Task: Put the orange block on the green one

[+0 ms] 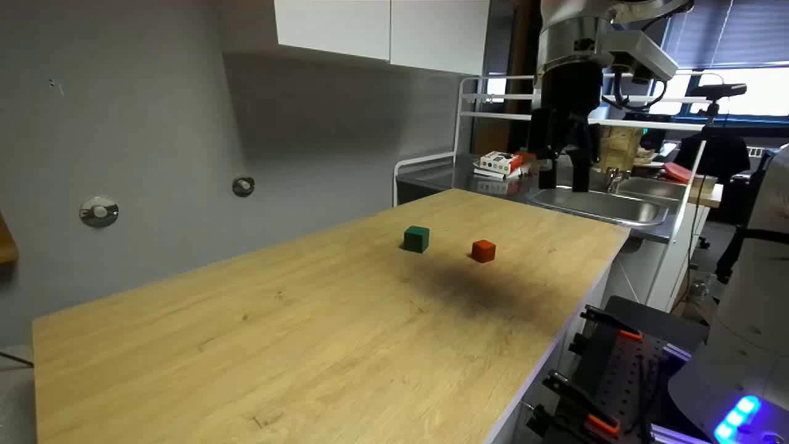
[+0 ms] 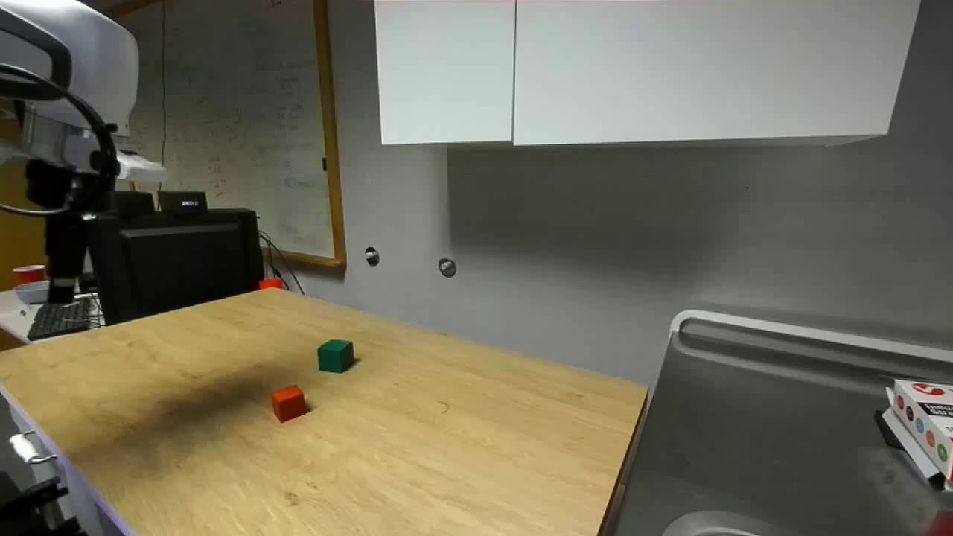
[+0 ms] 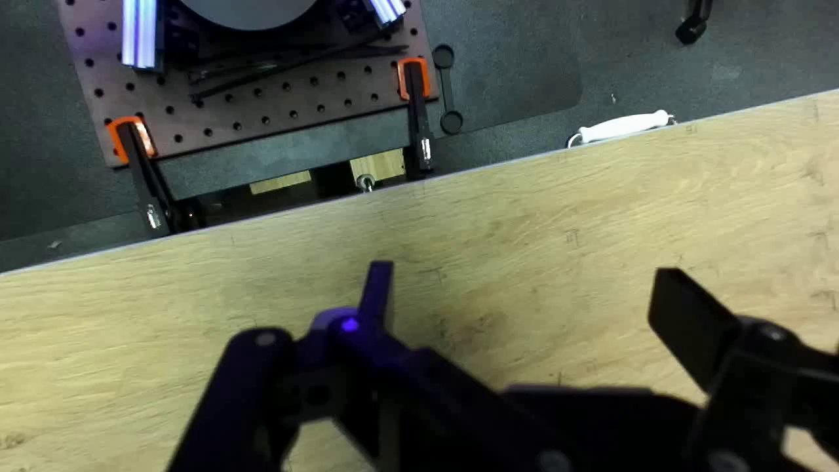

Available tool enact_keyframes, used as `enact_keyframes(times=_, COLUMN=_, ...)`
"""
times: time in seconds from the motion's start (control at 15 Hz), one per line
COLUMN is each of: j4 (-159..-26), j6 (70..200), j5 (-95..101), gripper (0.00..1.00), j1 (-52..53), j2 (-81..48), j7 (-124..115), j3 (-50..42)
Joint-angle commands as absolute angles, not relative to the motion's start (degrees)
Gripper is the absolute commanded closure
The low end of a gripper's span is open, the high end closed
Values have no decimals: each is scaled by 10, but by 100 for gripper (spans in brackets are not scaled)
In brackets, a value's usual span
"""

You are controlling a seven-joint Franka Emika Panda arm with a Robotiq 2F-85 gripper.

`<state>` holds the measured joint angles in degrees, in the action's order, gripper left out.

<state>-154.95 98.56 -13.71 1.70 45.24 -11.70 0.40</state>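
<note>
The orange block (image 1: 483, 251) is a small reddish-orange cube lying on the wooden table (image 1: 296, 333). The green block (image 1: 416, 239) is a small dark green cube standing near it, apart from it and closer to the wall. In both exterior views the two cubes show, also here the orange block (image 2: 289, 403) and the green block (image 2: 336, 356). My gripper (image 1: 564, 180) hangs high above the table, well apart from both cubes. It also shows in an exterior view (image 2: 62, 292). In the wrist view my gripper (image 3: 524, 278) is open with nothing between its fingers. Neither cube shows there.
A grey wall (image 1: 154, 154) runs along the table's back, with a white cabinet (image 2: 700, 71) above. A metal sink (image 1: 595, 206) and a white rail (image 1: 425, 161) stand beyond one table end. Black clamps (image 3: 419, 124) sit by the table's front edge.
</note>
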Motion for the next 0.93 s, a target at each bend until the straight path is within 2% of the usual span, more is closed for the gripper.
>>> enact_keyframes(times=0.0, j4=-1548, j6=983, j5=-143, gripper=0, j1=6, j2=452, j7=-111, j3=13)
enact_keyframes(times=0.53, j4=-1549, j6=990, j5=-141, gripper=0, j1=4, j2=450, j7=-110, j3=14)
enact_keyframes(times=0.87, j4=-1544, j6=1080, j5=-124, gripper=0, j1=-19, j2=405, j7=-100, j3=8)
